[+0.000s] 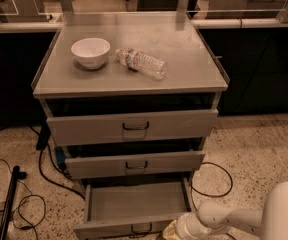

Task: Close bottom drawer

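The bottom drawer (134, 201) of the grey cabinet is pulled out far; it is an empty shallow tray with a dark handle (140, 228) on its front panel at the lower edge of the camera view. My gripper (171, 231) is at the bottom, right next to the right part of that front panel, at the end of my white arm (224, 219) that comes in from the lower right. The two drawers above are nearly shut, each a little out.
A white bowl (90, 52) and a plastic water bottle (141, 63) lying on its side rest on the cabinet top (184, 59). Black cables (19, 204) and a dark stand lie on the floor at left; another cable loops at the cabinet's right (219, 181).
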Controlling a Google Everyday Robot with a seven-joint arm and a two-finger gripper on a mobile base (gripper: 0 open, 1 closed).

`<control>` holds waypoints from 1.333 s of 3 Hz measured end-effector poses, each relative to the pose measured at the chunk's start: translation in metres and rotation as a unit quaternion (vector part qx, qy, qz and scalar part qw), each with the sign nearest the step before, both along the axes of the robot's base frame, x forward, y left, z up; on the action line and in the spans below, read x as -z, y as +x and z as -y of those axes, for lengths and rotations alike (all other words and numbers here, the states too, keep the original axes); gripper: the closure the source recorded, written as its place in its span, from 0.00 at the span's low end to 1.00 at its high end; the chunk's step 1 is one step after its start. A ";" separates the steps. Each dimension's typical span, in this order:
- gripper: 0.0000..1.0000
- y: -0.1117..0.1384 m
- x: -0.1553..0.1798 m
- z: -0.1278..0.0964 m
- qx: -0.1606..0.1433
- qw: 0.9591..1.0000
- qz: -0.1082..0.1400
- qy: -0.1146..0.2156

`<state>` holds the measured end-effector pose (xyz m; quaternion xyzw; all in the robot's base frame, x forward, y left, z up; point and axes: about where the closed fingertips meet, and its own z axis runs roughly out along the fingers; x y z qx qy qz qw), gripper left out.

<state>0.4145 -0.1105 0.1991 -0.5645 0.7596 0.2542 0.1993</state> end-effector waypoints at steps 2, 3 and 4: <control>0.14 -0.002 0.005 -0.009 0.000 1.000 0.000 0.000; 0.00 0.016 0.022 -0.016 -0.005 1.000 0.002 -0.008; 0.17 0.017 0.024 -0.016 -0.005 1.000 0.002 -0.009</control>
